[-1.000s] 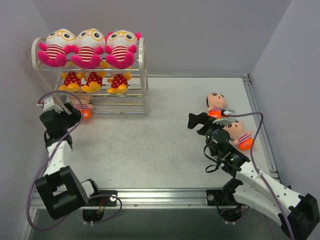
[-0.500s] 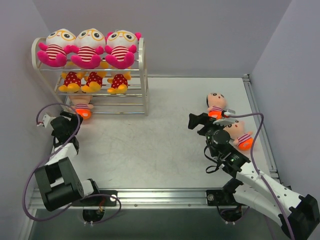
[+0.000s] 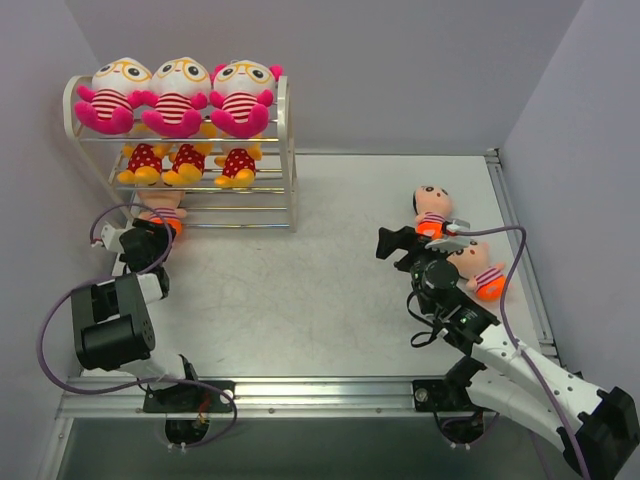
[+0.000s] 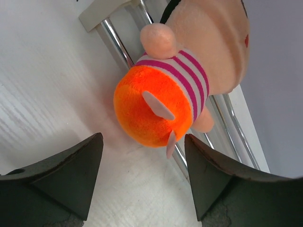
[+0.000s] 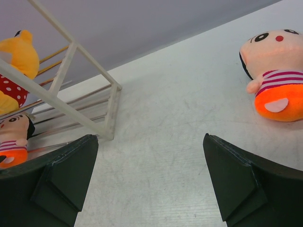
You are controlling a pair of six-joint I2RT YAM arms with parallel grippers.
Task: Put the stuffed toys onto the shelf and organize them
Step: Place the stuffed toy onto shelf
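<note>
I am looking down from the top camera at the shelf (image 3: 291, 170), which is standing at the far left corner of the surface (image 3: 340, 270). Three pink toys (image 3: 180, 98) are sitting side by side on its top tier. Three yellow toys (image 3: 189, 160) in red dotted dresses are sitting in a row on the middle tier. On the lowest tier, at its left end, the shelved peach toy (image 3: 165, 212) is resting on the rods.

Through the left wrist camera I am seeing the left tool (image 4: 143, 144) spread, one finger on each side of the view. The shelved peach toy (image 4: 184, 80) is lying just ahead of the fingers, orange bottom toward the camera and striped shirt and head beyond it. Neither finger is touching it. The metal rods are running under and behind it.

On the right half of the surface, two more toys are lying well apart from the shelf: the far peach toy (image 3: 432, 210) and the near peach toy (image 3: 478, 268), close to the right edge. The right tool (image 5: 150, 139) is hovering just left of them, its fingers spread wide and pinching nothing. Its wrist camera is facing across the bare surface toward the shelf (image 5: 90, 127), with one peach toy lying face up at the right edge of that view.
</note>
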